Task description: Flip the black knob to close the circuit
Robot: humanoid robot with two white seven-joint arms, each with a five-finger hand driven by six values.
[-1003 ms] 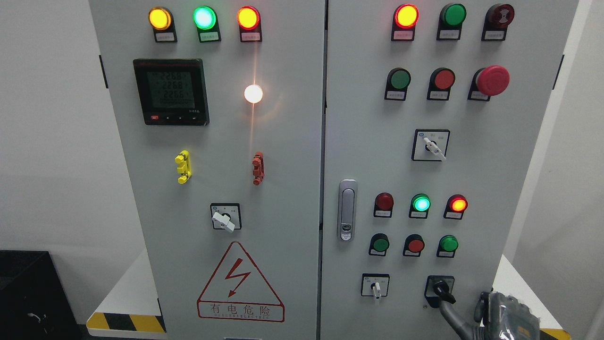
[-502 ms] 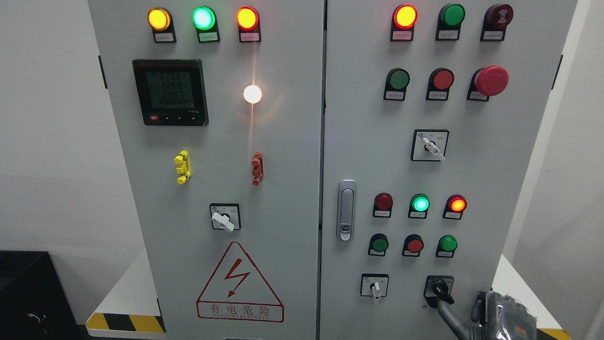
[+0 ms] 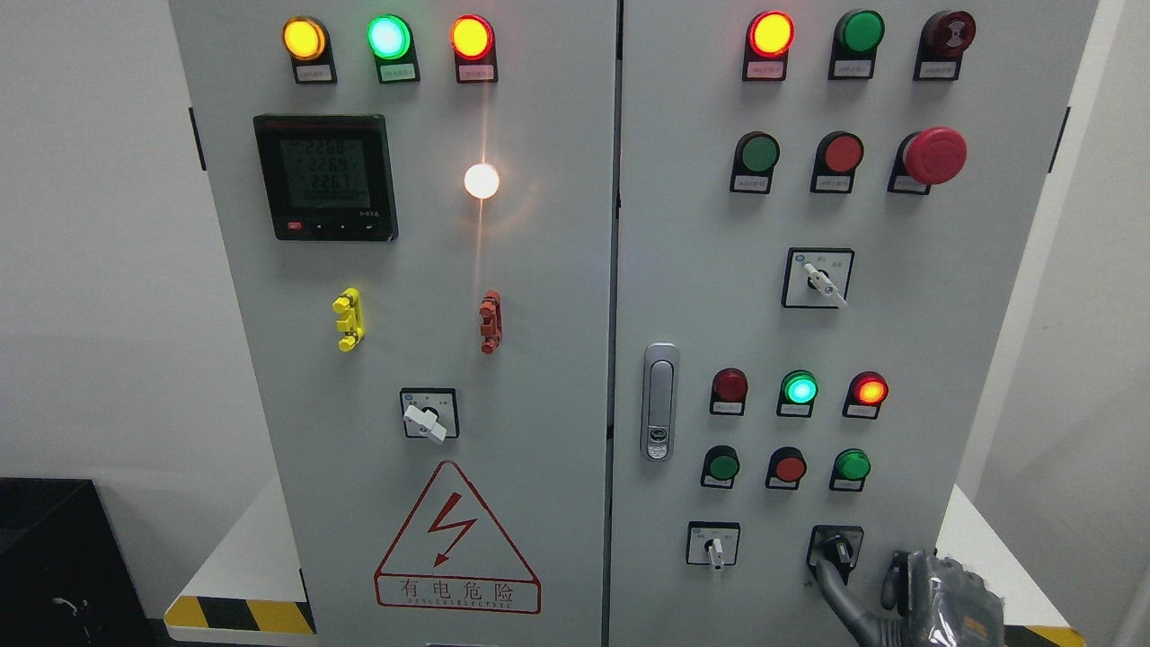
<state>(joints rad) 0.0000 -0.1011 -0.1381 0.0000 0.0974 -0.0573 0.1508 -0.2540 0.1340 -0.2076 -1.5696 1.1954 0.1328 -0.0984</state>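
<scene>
At lower right, black knob (image 3: 837, 549) near-upright, right hand (image 3: 934, 598) fingers (image 3: 835, 589) touching it, grasp unclear.

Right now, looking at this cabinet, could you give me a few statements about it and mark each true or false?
1. The right hand sits at the lower right, a finger reaching the black knob. True.
2. The big red mushroom button is on the left door. False: it is on the right door, upper right.
3. The meter's screen is dark. False: it shows lit digits.
4. A lightning warning triangle is low on the left door. True.
</scene>
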